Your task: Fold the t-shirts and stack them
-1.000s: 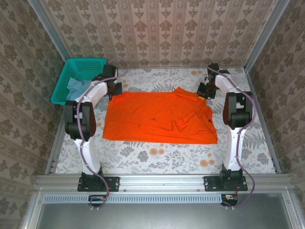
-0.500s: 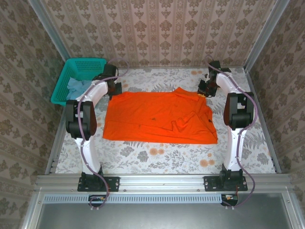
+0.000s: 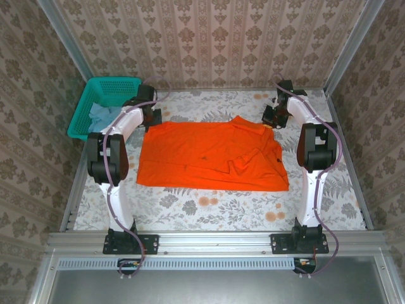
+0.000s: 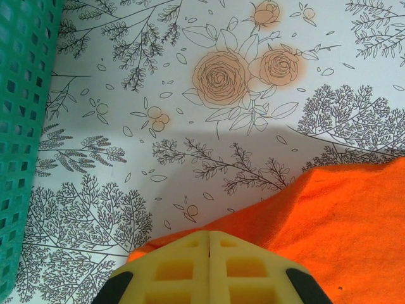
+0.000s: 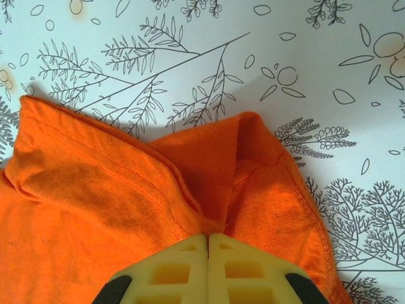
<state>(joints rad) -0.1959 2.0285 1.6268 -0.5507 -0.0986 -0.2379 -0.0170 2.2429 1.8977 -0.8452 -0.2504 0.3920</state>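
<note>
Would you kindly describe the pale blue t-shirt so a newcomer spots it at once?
From the floral table, go to its far left corner, where a teal mesh basket sits. The pale blue t-shirt lies crumpled inside it, unlike the orange t-shirt spread flat mid-table.

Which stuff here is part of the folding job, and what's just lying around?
Job: orange t-shirt, spread out; light-blue t-shirt, crumpled.
Lying about: teal mesh basket holding the blue one; floral tablecloth.

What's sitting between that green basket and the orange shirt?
Only bare flowered tablecloth separates the teal mesh basket from the orange t-shirt in the left wrist view; from above, the left arm crosses it.
</note>
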